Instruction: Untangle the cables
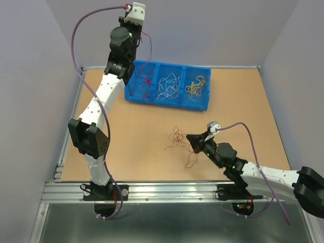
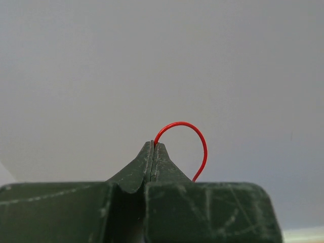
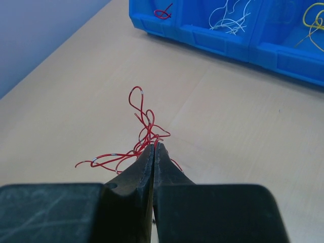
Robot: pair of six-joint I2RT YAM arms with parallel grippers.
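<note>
My left gripper (image 1: 137, 34) is raised high above the blue bin (image 1: 202, 105). It is shut on one red cable (image 1: 150, 50) that hangs down toward the bin's left compartment. In the left wrist view the shut gripper (image 2: 153, 144) pinches this cable (image 2: 195, 132), which arcs to the right. My right gripper (image 1: 190, 137) is low over the table and shut on a tangled clump of red cables (image 1: 176, 137). The right wrist view shows that gripper (image 3: 154, 146) closed at the clump's (image 3: 140, 124) near edge.
The bin holds red cables (image 1: 140, 87) on the left, white cables (image 1: 169, 86) in the middle and yellow cables (image 1: 196, 86) on the right. A loose red strand (image 1: 191, 161) lies by the right arm. Grey walls surround the table.
</note>
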